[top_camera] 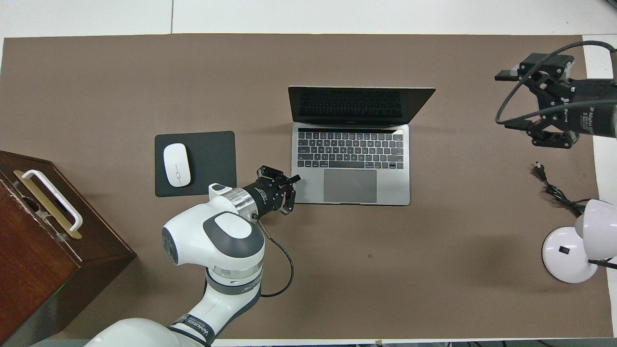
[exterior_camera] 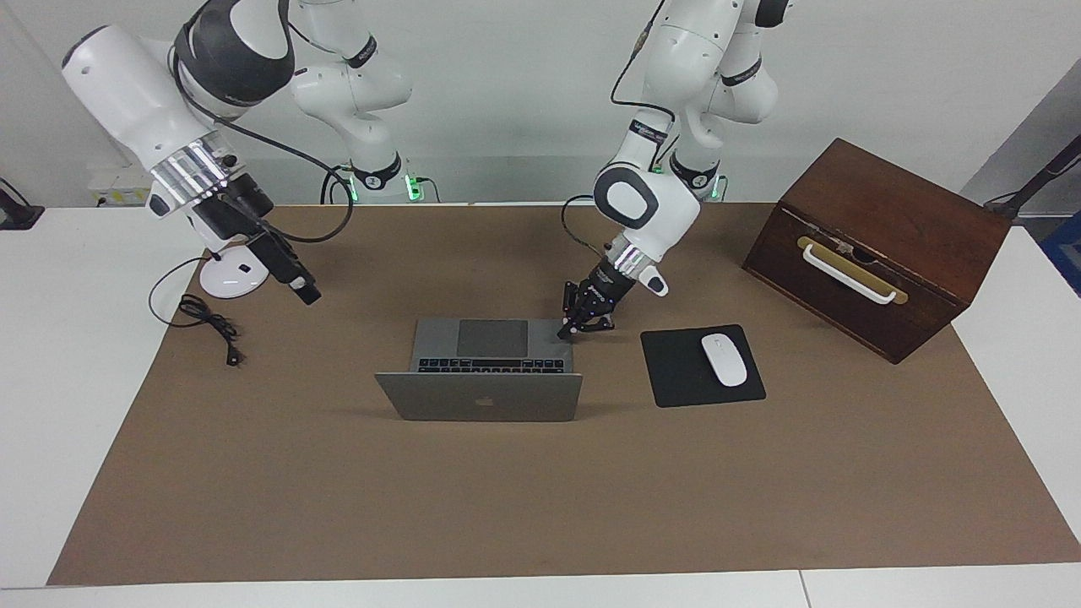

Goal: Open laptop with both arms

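The silver-grey laptop (exterior_camera: 492, 341) (top_camera: 350, 193) stands open on the brown mat, its lid (exterior_camera: 480, 397) upright with the apple logo facing away from the robots. My left gripper (exterior_camera: 565, 332) (top_camera: 295, 179) is shut with nothing in it. Its tips are just above the corner of the laptop's base nearest the robots, toward the left arm's end. My right gripper (exterior_camera: 305, 292) (top_camera: 506, 99) hangs open and empty in the air over the mat's edge at the right arm's end, well apart from the laptop.
A black mouse pad (exterior_camera: 680, 371) (top_camera: 212, 159) with a white mouse (exterior_camera: 725, 360) (top_camera: 176, 165) lies beside the laptop toward the left arm's end. A brown wooden box (exterior_camera: 878, 228) (top_camera: 38, 241) stands past it. A white lamp (exterior_camera: 226, 277) (top_camera: 566, 255) and its black cable (exterior_camera: 207, 321) (top_camera: 554, 190) sit under the right arm.
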`<state>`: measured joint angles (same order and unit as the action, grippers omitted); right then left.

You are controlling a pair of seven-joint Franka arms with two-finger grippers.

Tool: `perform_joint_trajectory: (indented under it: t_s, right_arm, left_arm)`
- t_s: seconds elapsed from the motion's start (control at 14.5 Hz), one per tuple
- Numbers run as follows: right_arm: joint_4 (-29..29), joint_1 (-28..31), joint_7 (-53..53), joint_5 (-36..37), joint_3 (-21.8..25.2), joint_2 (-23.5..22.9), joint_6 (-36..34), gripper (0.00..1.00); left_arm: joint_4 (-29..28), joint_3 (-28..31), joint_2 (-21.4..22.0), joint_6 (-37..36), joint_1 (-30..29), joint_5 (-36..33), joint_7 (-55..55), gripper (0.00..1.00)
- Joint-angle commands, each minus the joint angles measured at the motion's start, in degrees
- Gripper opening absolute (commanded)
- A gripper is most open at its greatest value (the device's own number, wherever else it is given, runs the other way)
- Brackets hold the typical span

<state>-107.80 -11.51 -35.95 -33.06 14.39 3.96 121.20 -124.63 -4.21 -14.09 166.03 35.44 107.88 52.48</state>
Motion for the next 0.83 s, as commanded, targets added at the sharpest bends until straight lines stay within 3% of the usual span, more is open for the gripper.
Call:
perform_joint_trajectory:
  t_s: [0.0,0.21,0.34,0.76]
  right_arm:
    - [2.5,4.6,5.0,4.3,-3.5,0.6,-4.8,1.0]
    - [4.1,7.2,10.5,9.3,-5.4,2.3,-9.9,1.0]
    - [4.1,10.8,15.0,14.1,-9.3,3.9,-12.4,1.0]
    - [6.7,16.8,27.1,25.2,-15.5,3.9,-19.6,1.0]
  left_arm:
    - [0.8,0.2,0.9,0.9,-2.6,-1.1,-6.5,0.0]
    - [2.5,0.1,0.8,0.4,-6.9,-9.0,-9.2,0.0]
    - [3.7,0.1,0.6,0.0,-9.1,-14.5,-9.2,0.0]
    - [7.1,0.1,-0.6,-2.6,-16.4,-29.8,-10.3,0.0]
